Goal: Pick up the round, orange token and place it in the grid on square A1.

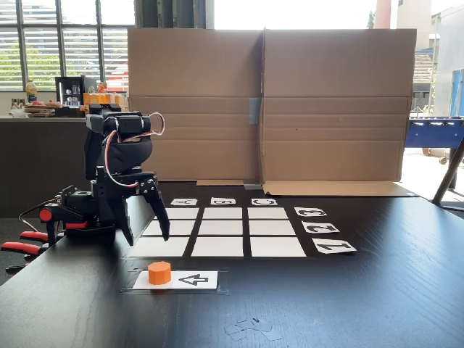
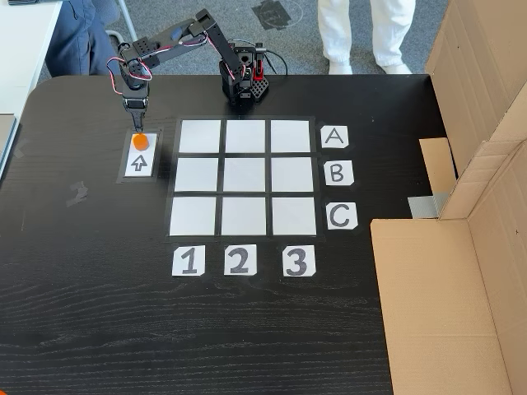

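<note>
While the orange token (image 1: 159, 272) sits on the arrow card (image 1: 190, 280), off the grid (image 2: 243, 178), the claw (image 1: 148, 233) hangs spread just above it. If it comes down crooked, a finger could bump the little token and knock it away across the counter (image 1: 348, 304).

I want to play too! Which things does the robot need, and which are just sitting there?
Needed: orange token, grid, corner square A1, gripper, its jaws open.

Just sitting there: cardboard box, arrow card, red clamps.
</note>
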You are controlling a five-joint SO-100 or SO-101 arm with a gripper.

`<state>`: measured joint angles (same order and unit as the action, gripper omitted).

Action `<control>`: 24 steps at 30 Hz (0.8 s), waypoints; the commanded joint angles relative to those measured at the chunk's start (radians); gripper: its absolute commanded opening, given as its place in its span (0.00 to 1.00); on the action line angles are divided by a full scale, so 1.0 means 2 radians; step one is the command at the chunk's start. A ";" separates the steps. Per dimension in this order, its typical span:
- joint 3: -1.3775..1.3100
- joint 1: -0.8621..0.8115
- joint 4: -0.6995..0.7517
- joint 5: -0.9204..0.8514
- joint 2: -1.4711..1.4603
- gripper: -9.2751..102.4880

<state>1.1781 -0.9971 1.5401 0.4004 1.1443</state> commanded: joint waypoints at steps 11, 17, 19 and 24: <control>-0.060 0.014 -0.004 0.026 -0.042 0.30; -0.073 0.023 -0.004 0.029 -0.061 0.31; -0.080 0.024 -0.004 0.029 -0.069 0.31; -0.102 0.024 -0.003 0.031 -0.093 0.31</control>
<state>1.0170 -0.9572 1.5340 0.4510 0.9557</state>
